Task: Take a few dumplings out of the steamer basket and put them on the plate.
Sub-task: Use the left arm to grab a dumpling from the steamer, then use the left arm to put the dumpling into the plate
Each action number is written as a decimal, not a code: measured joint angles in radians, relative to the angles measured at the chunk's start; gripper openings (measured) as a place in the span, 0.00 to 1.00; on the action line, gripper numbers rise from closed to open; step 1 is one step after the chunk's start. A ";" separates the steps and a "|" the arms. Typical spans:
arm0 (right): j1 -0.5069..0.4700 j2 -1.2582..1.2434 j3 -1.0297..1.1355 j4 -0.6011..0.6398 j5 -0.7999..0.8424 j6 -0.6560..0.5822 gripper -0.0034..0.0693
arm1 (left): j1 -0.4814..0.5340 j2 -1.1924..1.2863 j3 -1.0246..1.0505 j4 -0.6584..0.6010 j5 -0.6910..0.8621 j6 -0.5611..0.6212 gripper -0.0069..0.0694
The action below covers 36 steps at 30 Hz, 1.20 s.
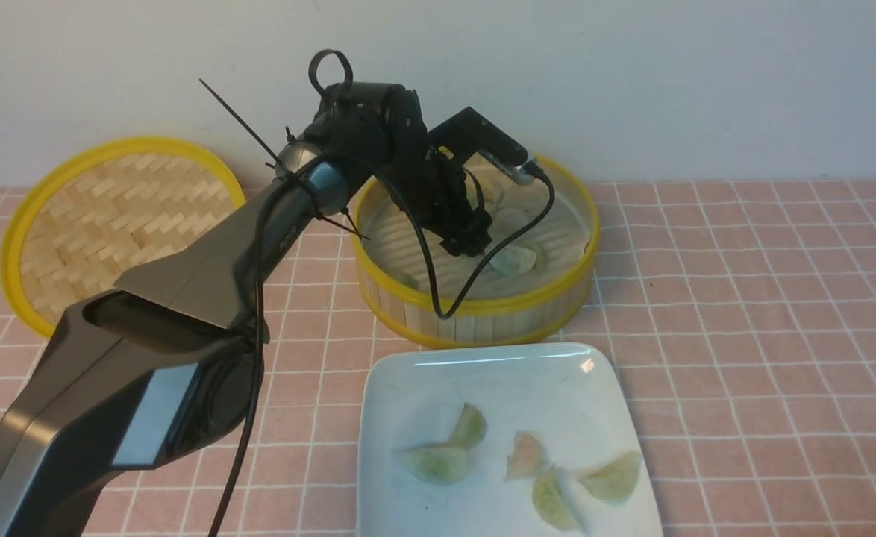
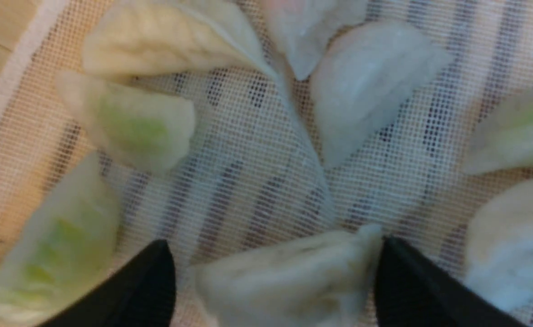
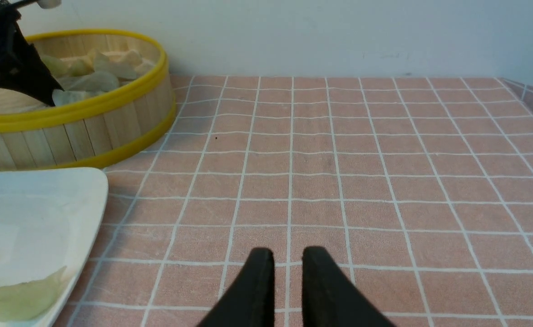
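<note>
Front view, left gripper (image 1: 468, 242): sits low inside the steamer basket (image 1: 475, 306), with a pale dumpling (image 1: 512, 259) just beside the tips on the robot's right.
Front view, edges: the basket's yellow rim rings the fingers on every side, the near wall between them and the robot.
Front view, open room: bare basket floor lies to the left of the fingers. The checked pink cloth (image 1: 744, 298) is open beyond the basket on the right.
Front view, plate (image 1: 483, 365): nearer the robot than the fingers, just beside the basket's near wall, carrying five dumplings (image 1: 524, 455).
Front view, in the way: a black cable (image 1: 438, 298) loops from the wrist over the near rim. The woven lid (image 1: 110, 216) is well off to the left, partly behind the arm.
Left wrist view, fingers (image 2: 148, 281): spread wide and released, one dumpling lying between them. One finger touches its pointed end and the other stands slightly clear.
Left wrist view, surroundings: more dumplings lie ahead of the tips and outside both fingers on the mesh liner (image 2: 248, 181). A patch of bare mesh sits just ahead.
Right wrist view, right gripper (image 3: 288, 254): fingers drawn nearly together with only a thin slit between them, grasping nothing, above bare cloth.
Right wrist view, surroundings: basket and plate are well apart from these fingers, toward the left arm's side, with open cloth ahead.
</note>
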 joint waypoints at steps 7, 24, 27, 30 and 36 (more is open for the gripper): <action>0.000 0.000 0.000 0.000 0.000 -0.004 0.17 | -0.008 0.004 -0.007 0.006 0.016 0.001 0.62; 0.000 0.000 0.000 0.000 -0.001 -0.007 0.17 | -0.019 -0.231 0.000 0.059 0.256 -0.024 0.62; 0.000 0.000 0.000 0.000 -0.001 -0.007 0.17 | -0.019 -0.286 0.013 0.057 0.264 -0.122 0.62; 0.000 0.000 0.000 0.000 -0.001 -0.007 0.17 | -0.021 -0.380 0.134 0.021 0.264 -0.234 0.62; 0.000 0.000 0.000 0.000 -0.001 -0.007 0.17 | -0.058 -0.588 0.546 -0.005 0.264 -0.262 0.62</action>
